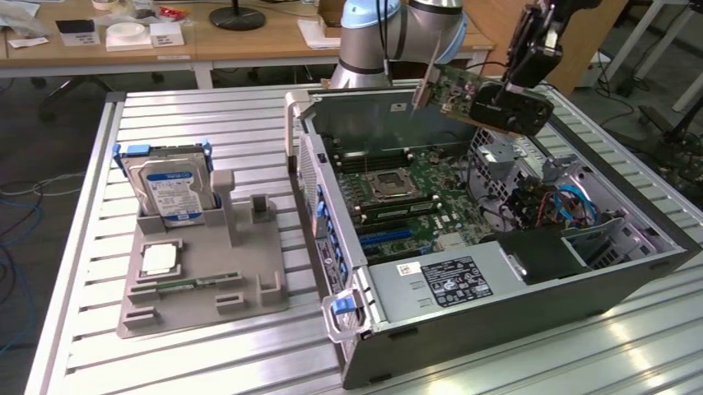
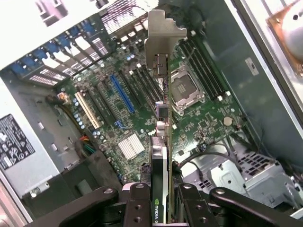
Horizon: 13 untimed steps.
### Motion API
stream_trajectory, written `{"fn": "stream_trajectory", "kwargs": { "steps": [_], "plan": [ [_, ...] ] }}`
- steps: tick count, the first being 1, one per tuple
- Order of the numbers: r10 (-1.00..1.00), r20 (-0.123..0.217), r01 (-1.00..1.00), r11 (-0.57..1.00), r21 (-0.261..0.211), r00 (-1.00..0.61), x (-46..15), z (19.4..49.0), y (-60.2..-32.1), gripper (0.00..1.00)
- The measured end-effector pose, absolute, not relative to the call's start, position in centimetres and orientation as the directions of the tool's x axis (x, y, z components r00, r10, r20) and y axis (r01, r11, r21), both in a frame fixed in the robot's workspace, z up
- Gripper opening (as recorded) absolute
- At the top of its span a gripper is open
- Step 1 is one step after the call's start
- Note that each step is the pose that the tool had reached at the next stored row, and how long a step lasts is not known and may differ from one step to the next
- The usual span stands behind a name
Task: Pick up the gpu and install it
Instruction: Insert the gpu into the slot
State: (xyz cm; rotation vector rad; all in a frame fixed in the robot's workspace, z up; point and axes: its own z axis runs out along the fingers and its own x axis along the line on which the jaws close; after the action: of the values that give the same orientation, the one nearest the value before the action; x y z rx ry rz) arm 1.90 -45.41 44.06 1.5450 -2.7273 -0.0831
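My claw (image 1: 492, 103) is clamped partway shut on the gpu (image 1: 450, 82), which hangs edge-down above the open computer case (image 1: 495, 313), over the far part of the motherboard (image 1: 412, 202). In my judgement, seating it well means squaring the card's edge to the blue slot (image 2: 122, 92) and holding it upright.

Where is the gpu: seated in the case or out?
Out. The gripper holds the gpu above the open case, clear of the motherboard.

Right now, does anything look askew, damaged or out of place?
Nothing damaged or spilled. The green circuit-board gpu with silver bracket hangs tilted in the black pincer above the open grey computer case, not seated in any slot.
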Motion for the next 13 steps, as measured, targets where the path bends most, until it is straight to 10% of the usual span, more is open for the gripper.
{"fn": "stream_trajectory", "kwargs": {
  "steps": [13],
  "plan": [
    [-0.945, -0.021, -0.944, 0.325, 0.049, -0.327, 1.90, 44.00, -45.41, 0.26]
  ]
}}
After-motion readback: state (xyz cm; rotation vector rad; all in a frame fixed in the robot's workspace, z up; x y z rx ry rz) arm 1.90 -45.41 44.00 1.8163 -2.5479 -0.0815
